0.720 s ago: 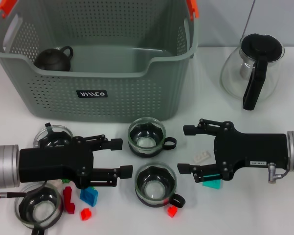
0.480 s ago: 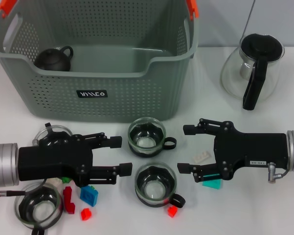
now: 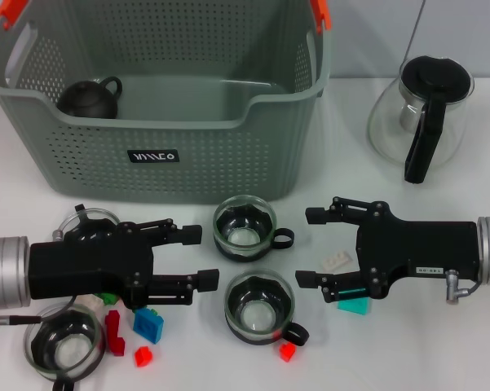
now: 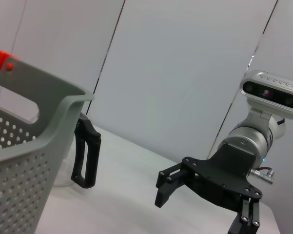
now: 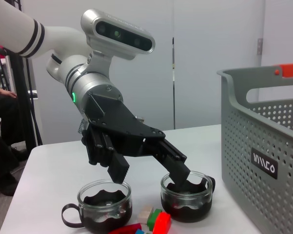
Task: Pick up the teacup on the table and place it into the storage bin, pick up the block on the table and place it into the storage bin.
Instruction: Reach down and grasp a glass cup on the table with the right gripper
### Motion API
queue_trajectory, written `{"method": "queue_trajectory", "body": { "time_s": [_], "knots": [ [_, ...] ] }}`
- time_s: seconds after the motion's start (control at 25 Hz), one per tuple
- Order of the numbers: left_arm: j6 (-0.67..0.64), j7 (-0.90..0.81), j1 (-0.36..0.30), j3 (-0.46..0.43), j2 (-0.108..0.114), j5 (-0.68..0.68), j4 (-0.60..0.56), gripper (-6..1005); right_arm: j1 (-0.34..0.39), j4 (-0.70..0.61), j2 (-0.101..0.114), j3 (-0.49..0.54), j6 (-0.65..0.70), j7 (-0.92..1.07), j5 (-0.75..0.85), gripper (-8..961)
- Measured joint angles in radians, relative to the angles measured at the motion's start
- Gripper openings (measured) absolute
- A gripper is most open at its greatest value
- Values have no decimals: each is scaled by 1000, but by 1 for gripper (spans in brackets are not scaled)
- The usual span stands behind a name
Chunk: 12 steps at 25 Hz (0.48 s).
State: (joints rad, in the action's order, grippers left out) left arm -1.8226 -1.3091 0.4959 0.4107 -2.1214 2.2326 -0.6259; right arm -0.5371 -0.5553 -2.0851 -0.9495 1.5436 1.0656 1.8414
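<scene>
Several glass teacups stand on the white table in front of the storage bin: one just before the bin, one nearer me, one partly under my left arm, one at the front left. Loose blocks lie about: blue, red, teal, white. My left gripper is open and empty, left of the two middle cups. My right gripper is open and empty to their right. The right wrist view shows the left gripper above two cups.
A dark teapot sits inside the bin at its left. A glass pitcher with a black handle stands at the back right. Small red blocks lie by the front cup. The bin wall also shows in the right wrist view.
My left gripper has barely moved, still open. The right arm and all objects have not moved.
</scene>
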Motion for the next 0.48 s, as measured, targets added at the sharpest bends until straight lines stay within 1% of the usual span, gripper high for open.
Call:
{"method": "queue_trajectory", "body": {
  "time_s": [0.36, 0.48],
  "knots": [
    [4, 2, -2, 1, 2, 1, 1, 833, -3, -1, -4, 0, -3, -1, -1, 945],
    [0, 2, -4, 5, 5, 8, -3, 832, -3, -20, -6, -2, 2, 3, -2, 945]
  ]
}}
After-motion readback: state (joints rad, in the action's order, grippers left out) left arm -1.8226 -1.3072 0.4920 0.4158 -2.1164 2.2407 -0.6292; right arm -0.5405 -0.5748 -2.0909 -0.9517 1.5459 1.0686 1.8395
